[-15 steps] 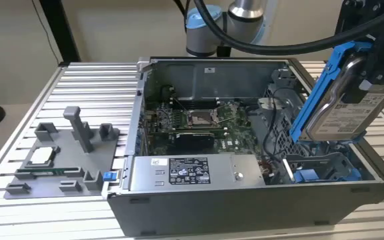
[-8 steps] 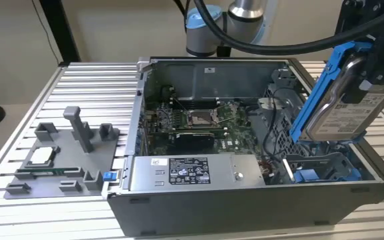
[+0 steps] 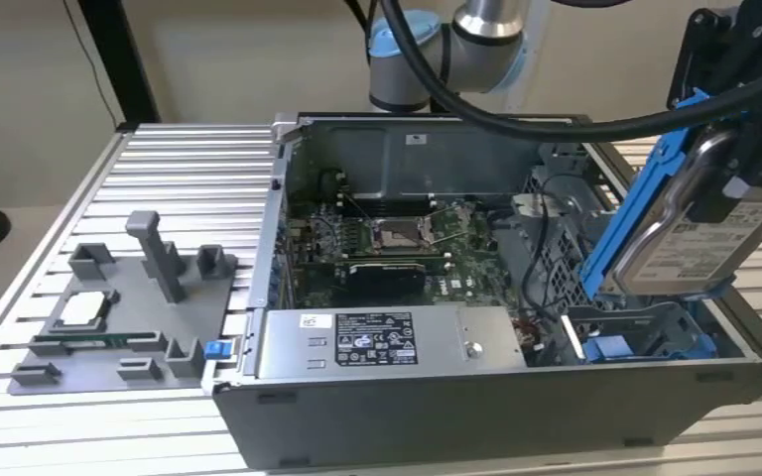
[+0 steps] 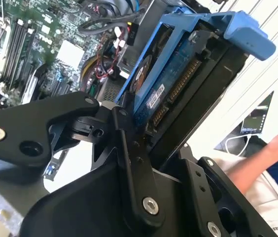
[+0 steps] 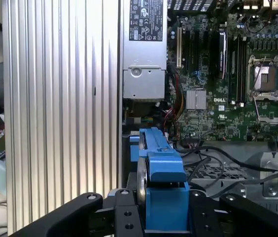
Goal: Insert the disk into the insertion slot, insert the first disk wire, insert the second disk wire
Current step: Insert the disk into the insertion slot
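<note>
The disk (image 3: 683,228), a silver drive with a white label in a blue carrier frame, hangs steeply tilted over the open computer case at the exterior view's right. My gripper (image 3: 738,169) is shut on its upper part. In both wrist views the black fingers (image 4: 129,148) clamp the disk (image 4: 173,74) by its two flat faces, its blue frame (image 5: 161,173) standing between them. The insertion slot (image 3: 646,332), a grey bay with blue clips, lies just below the disk's lower end. Loose cables (image 3: 534,297) run beside the bay; which of them are the disk wires I cannot tell.
The case (image 3: 487,416) stands open on a ribbed metal table (image 3: 170,169). Inside are the motherboard (image 3: 395,238) and a silver box with a black-and-white label (image 3: 374,342). A grey fixture (image 3: 116,317) with small parts sits at the exterior view's left. A person's arm (image 4: 277,148) is beyond the table.
</note>
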Motion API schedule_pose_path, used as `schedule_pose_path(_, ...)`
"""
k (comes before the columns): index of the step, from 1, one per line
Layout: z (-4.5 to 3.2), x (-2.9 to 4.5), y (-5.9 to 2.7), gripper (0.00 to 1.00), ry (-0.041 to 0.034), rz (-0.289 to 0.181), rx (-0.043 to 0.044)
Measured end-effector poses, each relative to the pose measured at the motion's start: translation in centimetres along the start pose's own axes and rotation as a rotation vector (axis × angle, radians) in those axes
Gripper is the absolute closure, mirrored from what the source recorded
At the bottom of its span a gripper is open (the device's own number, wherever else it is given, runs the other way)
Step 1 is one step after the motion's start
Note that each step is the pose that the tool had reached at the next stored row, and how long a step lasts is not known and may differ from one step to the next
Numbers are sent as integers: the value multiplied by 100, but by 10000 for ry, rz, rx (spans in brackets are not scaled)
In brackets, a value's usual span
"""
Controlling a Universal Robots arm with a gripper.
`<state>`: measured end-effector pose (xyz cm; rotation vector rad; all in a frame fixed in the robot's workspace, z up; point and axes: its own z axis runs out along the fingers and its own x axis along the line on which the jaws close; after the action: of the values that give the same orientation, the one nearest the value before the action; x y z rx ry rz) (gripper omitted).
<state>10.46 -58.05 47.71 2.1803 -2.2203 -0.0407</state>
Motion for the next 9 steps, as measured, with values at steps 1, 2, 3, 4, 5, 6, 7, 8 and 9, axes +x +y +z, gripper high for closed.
schedule_pose_path(1, 6, 14, -2, 100, 1, 0, 0)
schedule_pose_path(2, 16, 26, -5, 100, -1, 0, 0)
schedule_pose_path(3, 25, 35, -9, 100, -1, -1, 0)
schedule_pose_path(4, 37, 44, -14, 100, -4, -1, 0)
schedule_pose_path(5, 48, 52, -18, 100, -3, 0, 0)
schedule_pose_path(6, 60, 58, -23, 100, -2, -1, 0)
schedule_pose_path(7, 73, 61, -28, 100, 0, 0, 0)
schedule_pose_path(8, 86, 62, -34, 100, 0, 0, 0)
schedule_pose_path(9, 101, 64, -41, 100, 0, 0, 0)
